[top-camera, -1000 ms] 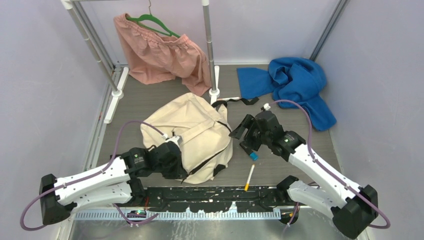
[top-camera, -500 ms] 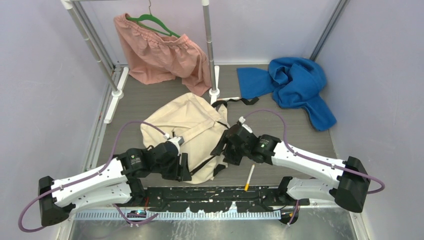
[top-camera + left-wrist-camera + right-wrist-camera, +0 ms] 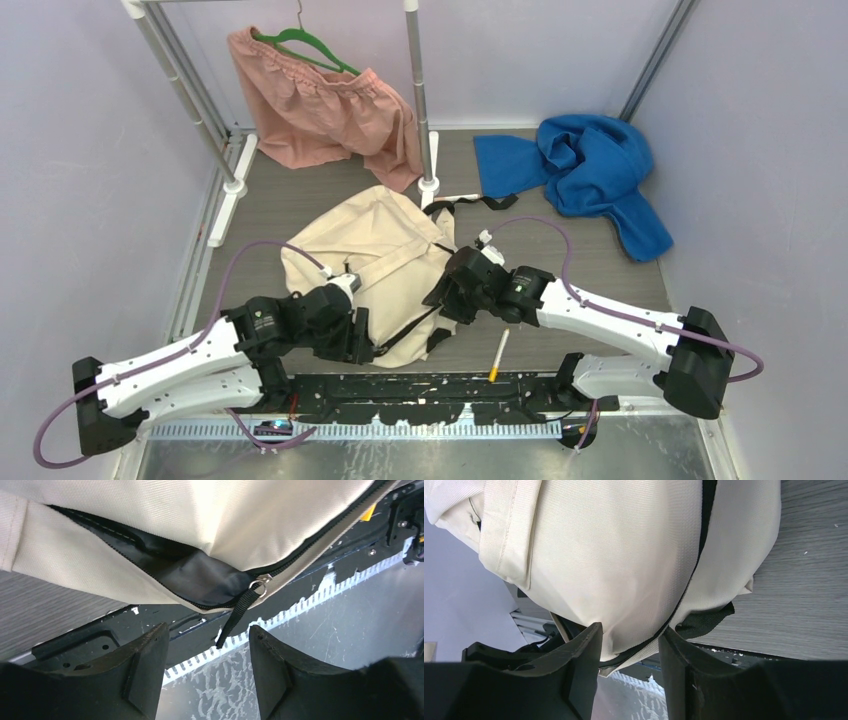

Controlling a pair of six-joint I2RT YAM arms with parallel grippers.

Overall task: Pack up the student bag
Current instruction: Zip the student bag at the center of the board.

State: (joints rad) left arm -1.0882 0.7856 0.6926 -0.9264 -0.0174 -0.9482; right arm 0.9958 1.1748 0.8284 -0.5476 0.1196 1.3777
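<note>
As the student bag (image 3: 390,262) lies slumped, a pen (image 3: 498,355) rests near it.

Enclosed work bay: pale lavender walls (image 3: 70,150), grey wood-grain floor (image 3: 300,200).
Item: plain matte walls on three sides, no windows in view. Item: silver metal garment rack (image 3: 418,100) at the back, its upright poles set in white feet (image 3: 232,190) on the floor; a further slanted metal pole (image 3: 655,60) in the far right corner. Item: black mounting rail (image 3: 420,385) along the near edge, scuffed with white marks, and beside it a scratched sheet-metal strip (image 3: 400,460). Light: even and diffuse, with soft shadows.
</note>
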